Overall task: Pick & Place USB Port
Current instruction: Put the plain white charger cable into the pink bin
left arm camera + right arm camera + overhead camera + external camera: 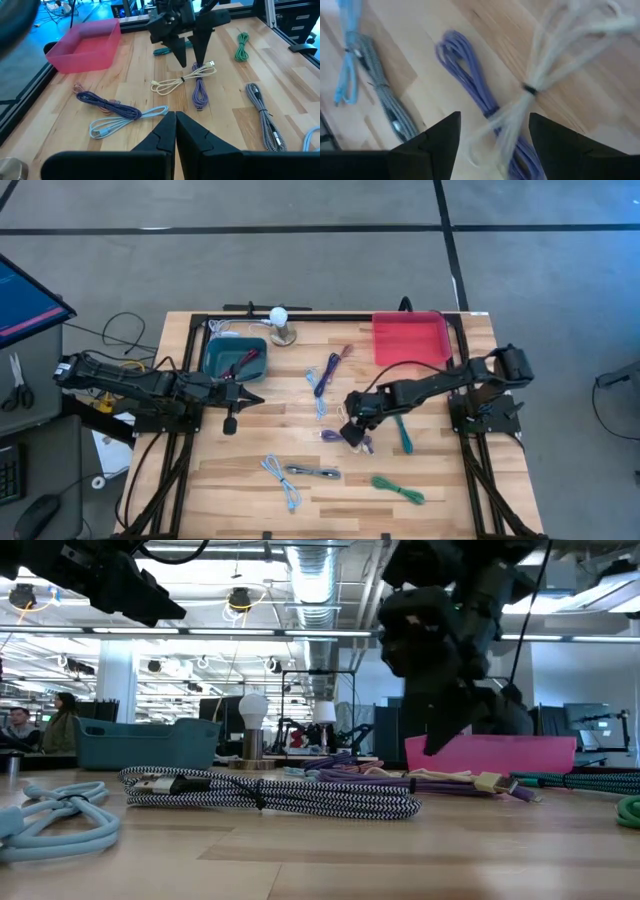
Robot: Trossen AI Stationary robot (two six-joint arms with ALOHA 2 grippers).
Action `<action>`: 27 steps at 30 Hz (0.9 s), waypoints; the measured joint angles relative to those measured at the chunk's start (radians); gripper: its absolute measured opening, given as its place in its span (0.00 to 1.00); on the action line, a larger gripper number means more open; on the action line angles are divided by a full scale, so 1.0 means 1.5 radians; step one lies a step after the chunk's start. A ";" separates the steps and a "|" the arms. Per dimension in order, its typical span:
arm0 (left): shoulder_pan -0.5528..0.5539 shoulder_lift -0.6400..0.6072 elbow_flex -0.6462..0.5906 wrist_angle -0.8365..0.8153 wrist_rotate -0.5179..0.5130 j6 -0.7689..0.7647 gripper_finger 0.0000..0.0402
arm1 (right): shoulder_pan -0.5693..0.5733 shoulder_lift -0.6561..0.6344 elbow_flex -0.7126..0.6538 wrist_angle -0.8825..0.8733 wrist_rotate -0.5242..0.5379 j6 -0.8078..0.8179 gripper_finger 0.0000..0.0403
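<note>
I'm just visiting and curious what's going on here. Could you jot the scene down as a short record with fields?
Setting: wooden table, cables scattered on it
Right tool: open, above the cream cable and purple cable, holding nothing
Left tool: shut, empty, beside the teal bin
Red tray: far edge, looks empty
Other cables: green cable, gray cable, light blue cable

The table (440,480) is pale, matt wooden planking. The red tray (411,338) and teal bin (222,354) look like smooth plastic. The grey cable (270,795) has a woven braided sheath.
</note>
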 joint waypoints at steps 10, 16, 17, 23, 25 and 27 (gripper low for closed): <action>0.000 0.000 0.000 0.000 0.000 0.000 0.03 | -0.023 0.070 0.017 -0.002 0.000 -0.035 0.53; 0.000 0.000 0.000 0.000 0.000 0.000 0.03 | -0.029 0.085 0.018 0.006 0.000 -0.041 0.50; 0.000 0.000 0.000 0.000 0.000 0.000 0.03 | -0.029 0.085 0.018 0.006 0.000 -0.046 0.48; 0.000 0.000 0.000 0.000 0.000 0.000 0.03 | -0.033 0.083 0.017 0.010 0.003 -0.049 0.31; 0.000 0.000 0.000 0.000 0.000 0.000 0.03 | -0.033 0.083 0.017 0.012 0.003 -0.053 0.22; 0.000 0.000 0.000 0.000 0.000 0.000 0.03 | -0.033 0.083 0.017 0.012 0.003 -0.055 0.14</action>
